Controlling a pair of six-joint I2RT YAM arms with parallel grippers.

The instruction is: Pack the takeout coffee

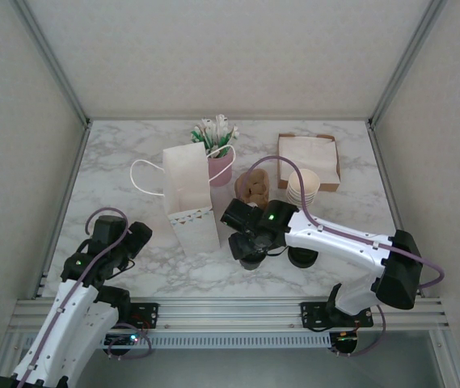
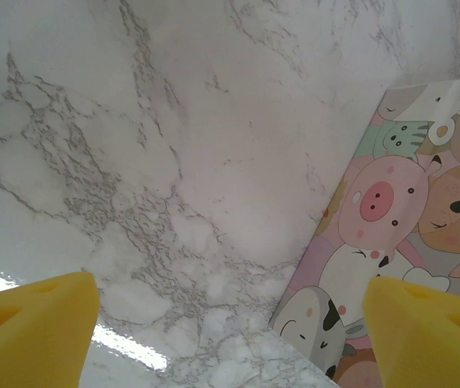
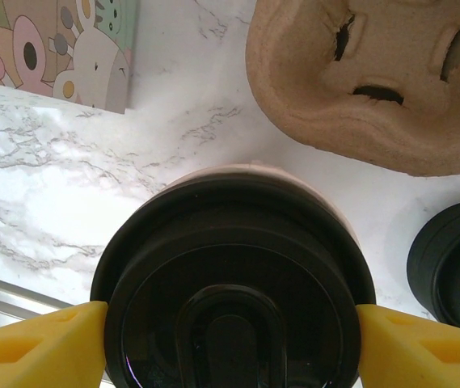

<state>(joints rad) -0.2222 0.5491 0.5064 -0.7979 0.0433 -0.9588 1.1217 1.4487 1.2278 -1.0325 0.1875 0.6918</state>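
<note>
**A:** Where is the takeout coffee (image 3: 230, 242), and how will it handle?

**B:** It stands upright on the tabletop (image 1: 116, 153), a little to the right of the paper bag (image 1: 189, 198) and directly under the right gripper (image 3: 231, 323). It is a paper cup with a snap-on black lid. It is probably light if empty and heavier and sloshy if filled, but its contents are hidden. The wall looks soft and would likely dent under a hard squeeze. The lid is smooth and could pop off. The cup wall just below the lid rim seems the safest place to hold it, with the cup kept upright.

**A:** And the grippers?

**B:** The right one's yellow fingers (image 3: 35, 343) stand wide on either side of the lid, right at its rim. Whether they pinch it or merely flank it cannot be told. The left gripper (image 2: 230, 323) is spread and empty over bare marble beside the bag.

**A:** The containers?

**B:** The bag stands upright, its inside hidden. The pulp carrier (image 1: 254, 187) behind the coffee carries no cup. A pink pot (image 1: 221, 168) holds white flowers, and a brown box (image 1: 309, 158) holds napkins. Lidless cups (image 1: 303, 186) and spare lids (image 1: 302, 257) are stacked nearby.
</note>
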